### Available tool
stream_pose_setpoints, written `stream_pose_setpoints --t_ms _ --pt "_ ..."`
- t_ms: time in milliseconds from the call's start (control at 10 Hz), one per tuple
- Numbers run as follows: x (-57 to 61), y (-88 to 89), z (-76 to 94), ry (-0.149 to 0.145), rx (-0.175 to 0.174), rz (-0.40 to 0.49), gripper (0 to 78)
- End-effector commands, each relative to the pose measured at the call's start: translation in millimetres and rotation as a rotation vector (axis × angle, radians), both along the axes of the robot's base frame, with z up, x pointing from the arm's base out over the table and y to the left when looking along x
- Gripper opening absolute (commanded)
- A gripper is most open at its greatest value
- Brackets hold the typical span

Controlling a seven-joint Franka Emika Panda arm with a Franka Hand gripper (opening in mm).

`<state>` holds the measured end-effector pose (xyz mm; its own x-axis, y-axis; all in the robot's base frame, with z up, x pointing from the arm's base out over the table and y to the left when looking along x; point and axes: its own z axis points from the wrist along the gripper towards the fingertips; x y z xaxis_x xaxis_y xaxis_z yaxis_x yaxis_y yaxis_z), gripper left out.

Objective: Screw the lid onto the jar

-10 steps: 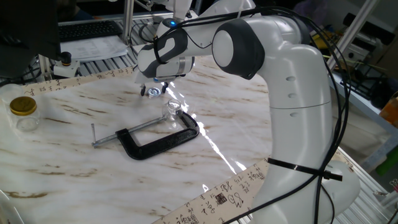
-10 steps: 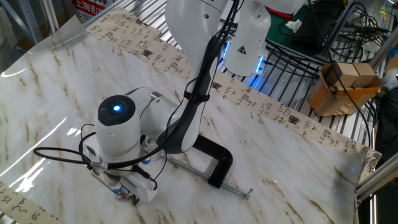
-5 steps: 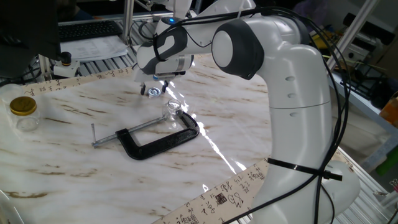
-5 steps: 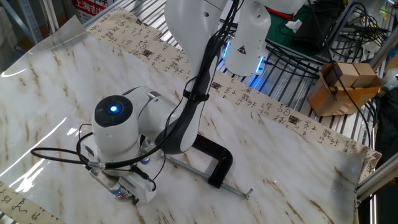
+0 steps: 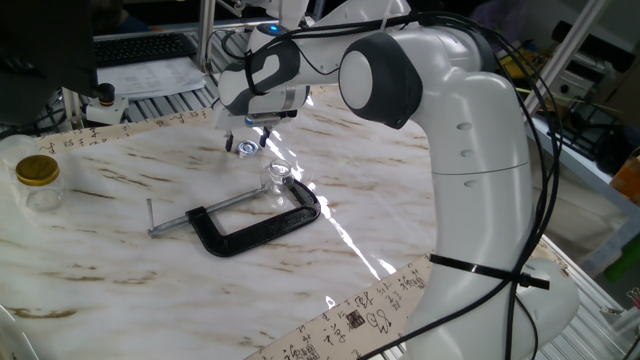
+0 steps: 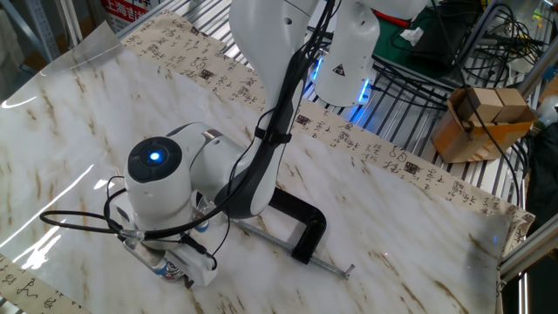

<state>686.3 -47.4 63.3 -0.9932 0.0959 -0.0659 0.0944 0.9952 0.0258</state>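
Tool (image 5: pixel 255 133) at same height as moment ago, just above lid (image 5: pixel 246 147) on tabletop (image 5: pixel 120 270); open or closed: cannot tell. Lid ungrasped. Jar (image 5: pixel 277 178) apart, near C-clamp (image 5: pixel 250 225).

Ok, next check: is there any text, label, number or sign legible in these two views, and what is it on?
Paper strips along the table edges: printed black characters, too small to read.
Red sign at the top edge: white characters, cut off and unreadable.
Robot base: a black warning triangle symbol, no words legible.
Papers behind the table: blurred, unreadable.
Lid, jar, C-clamp: no markings visible.
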Motion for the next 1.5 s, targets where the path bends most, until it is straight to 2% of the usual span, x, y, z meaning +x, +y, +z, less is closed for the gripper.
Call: stream_pose_setpoints --t_ms 100,400,500,1500 --pt "2.3 -0.6 2.3 -0.008 -0.002 0.006 77.5" --pt "0.7 -0.8 1.8 -0.007 0.0 0.007 77.5" --pt "0.7 -0.8 1.8 -0.007 0.0 0.007 1.1" --pt "0.7 -0.8 1.8 -0.007 0.0 0.007 1.1"
